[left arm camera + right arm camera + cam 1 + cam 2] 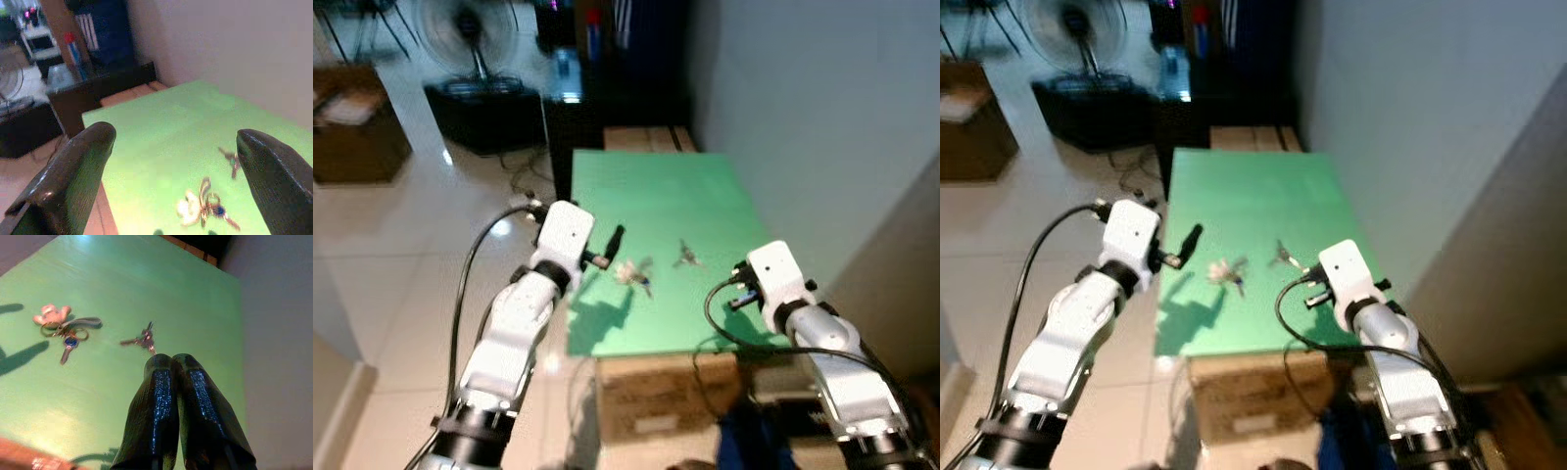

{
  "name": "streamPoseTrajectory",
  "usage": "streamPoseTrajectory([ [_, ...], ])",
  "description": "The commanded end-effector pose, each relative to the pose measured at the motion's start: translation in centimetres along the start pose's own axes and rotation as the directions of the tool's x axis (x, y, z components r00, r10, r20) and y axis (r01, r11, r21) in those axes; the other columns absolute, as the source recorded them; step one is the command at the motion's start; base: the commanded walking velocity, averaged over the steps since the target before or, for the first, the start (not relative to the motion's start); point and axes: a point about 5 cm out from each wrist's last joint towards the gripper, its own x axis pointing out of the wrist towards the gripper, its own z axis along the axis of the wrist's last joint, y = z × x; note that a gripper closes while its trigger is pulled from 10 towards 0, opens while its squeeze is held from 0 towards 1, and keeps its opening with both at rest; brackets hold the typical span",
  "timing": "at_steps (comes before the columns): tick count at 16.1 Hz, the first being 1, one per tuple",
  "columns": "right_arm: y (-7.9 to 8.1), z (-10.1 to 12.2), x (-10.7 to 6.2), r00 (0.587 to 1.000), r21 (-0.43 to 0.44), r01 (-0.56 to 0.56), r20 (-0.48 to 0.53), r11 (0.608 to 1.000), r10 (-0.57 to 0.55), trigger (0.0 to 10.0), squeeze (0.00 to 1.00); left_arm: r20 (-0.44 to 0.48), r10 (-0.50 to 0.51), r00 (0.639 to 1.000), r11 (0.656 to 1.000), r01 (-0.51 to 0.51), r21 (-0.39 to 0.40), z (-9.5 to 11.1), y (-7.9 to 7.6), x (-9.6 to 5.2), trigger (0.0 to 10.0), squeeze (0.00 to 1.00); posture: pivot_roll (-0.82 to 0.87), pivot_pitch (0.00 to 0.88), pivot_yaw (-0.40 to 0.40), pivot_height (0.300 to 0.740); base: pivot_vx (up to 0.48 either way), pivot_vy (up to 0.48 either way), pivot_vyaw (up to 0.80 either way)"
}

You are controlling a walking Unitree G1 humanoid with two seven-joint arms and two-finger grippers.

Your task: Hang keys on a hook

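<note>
1. Nearest to the robot, a brown cardboard box [651,397] sits on the floor against the near edge of the green counter [675,196].
2. The right pincer [171,363] hovers over the near right part of the counter, its two black fingers pressed together with nothing between them. The silver right arm reaches in from the near right corner.
3. The left pincer [176,147] is held above the counter's near left edge, its fingers [73,176] spread wide apart and holding nothing. One black finger shows in the head view pointing in over the green surface.
4. On the counter, a little beyond the left pincer, lies a bunch of keys [634,273] with a pale pinkish fob, a ring and a blue-headed key, all flat on the surface.
5. Just to the right of it, apart from it, lies a second, smaller and darker set of keys [685,256], in front of the right pincer's fingertips and not touched by them.
6. The counter's right side runs along a pale wall [803,117].
7. Beyond the far end of the counter is a low wooden piece [648,138], then dark furniture [597,59].
8. Far left, on the glossy tiled floor, a standing fan [465,29] rises behind a black box, with a brown cardboard box [352,122] further left.
</note>
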Motion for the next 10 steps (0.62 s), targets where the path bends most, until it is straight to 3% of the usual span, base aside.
streamPoseTrajectory([
  [1,-0.45,0.66,-0.22,0.999,0.006,0.019,0.032,1.000,-0.020,10.0,0.00,0.014,0.015,1.000,1.000,-0.015,-0.008,0.44,0.42,0.07,10.0,0.00,-0.13,0.000,-0.003,0.718,0.000,0.000,0.00],
  [6,-0.43,0.83,-0.45,0.998,0.064,0.032,0.050,0.997,-0.036,10.0,0.00,0.021,-0.002,1.000,1.000,0.002,-0.015,0.49,0.22,0.09,10.0,0.00,-0.14,0.000,0.003,0.718,0.053,0.000,0.00],
  [9,-0.37,0.92,-0.44,0.998,0.054,0.029,0.054,0.998,-0.031,10.0,0.00,0.011,0.004,1.000,1.000,-0.004,-0.016,0.28,0.49,-0.08,10.0,0.00,-0.14,0.000,0.005,0.718,0.349,0.000,-0.80],
  [10,-0.31,0.98,-0.45,0.998,0.043,0.029,0.062,0.999,-0.032,10.0,0.00,0.007,0.007,1.000,1.000,-0.007,-0.012,0.20,0.57,-0.10,10.0,0.00,-0.13,0.000,0.005,0.718,0.352,0.000,0.00],
])
